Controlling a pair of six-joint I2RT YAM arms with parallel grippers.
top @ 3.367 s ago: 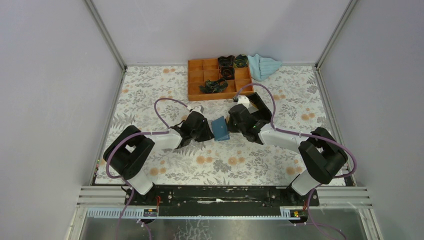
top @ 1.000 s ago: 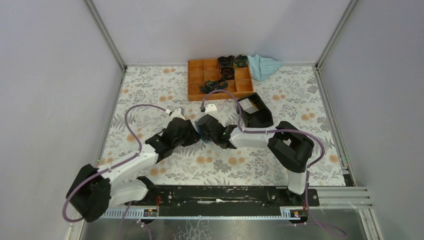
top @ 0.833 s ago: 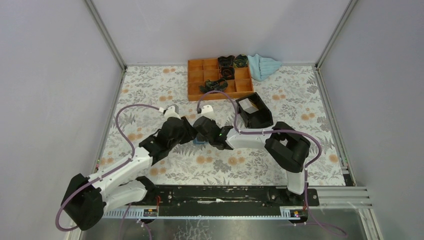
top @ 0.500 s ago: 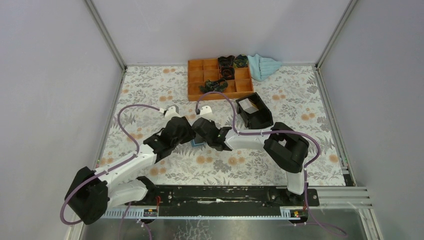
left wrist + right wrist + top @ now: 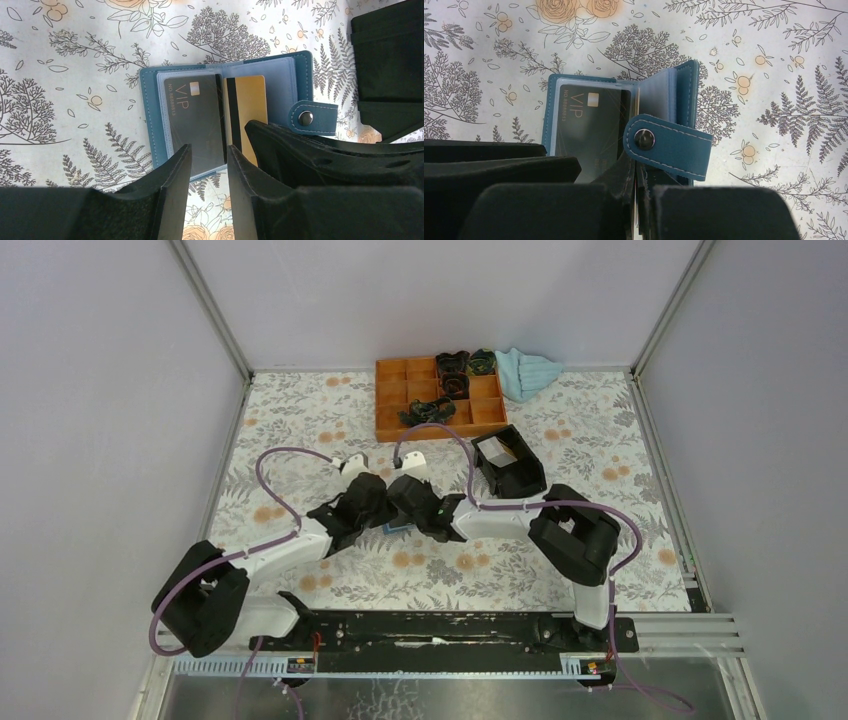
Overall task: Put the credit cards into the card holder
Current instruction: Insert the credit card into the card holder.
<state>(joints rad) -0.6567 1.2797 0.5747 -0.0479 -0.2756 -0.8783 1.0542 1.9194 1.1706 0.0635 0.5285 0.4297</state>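
An orange compartment tray (image 5: pixel 393 392) sat against the far edge of the table (image 5: pixel 300 410), around the middle of that edge, with dark tangled items in several of its compartments. A light blue cloth (image 5: pixel 528 372) was bunched just beside the tray, toward the far right corner. Nearer, to the right of the table's middle, stood a black box (image 5: pixel 520 480) with a pale inside, apart from both the tray and the arms.

The card holder (image 5: pixel 149 120) lay open, its right half raised at an angle, near the middle of the table, a little toward the left edge. From above, the two wrists met over it and hid all but a sliver of blue. A dark card (image 5: pixel 192 120) marked VIP sat in the left sleeve. A gold card (image 5: pixel 247 97) with a black stripe sat in the right one. The clasp tab (image 5: pixel 312 117) stuck out past the holder's right edge.

The left gripper (image 5: pixel 208 148) hung over the holder's near edge with its fingers spread and nothing between them. The dark card showed through the gap.

The right gripper (image 5: pixel 638 172) came in from the right. It covered the near end of the gold card, and its fingers were pressed together. In its own camera the clasp tab lay across the fingertips. That hid whether any page or card was caught between them.
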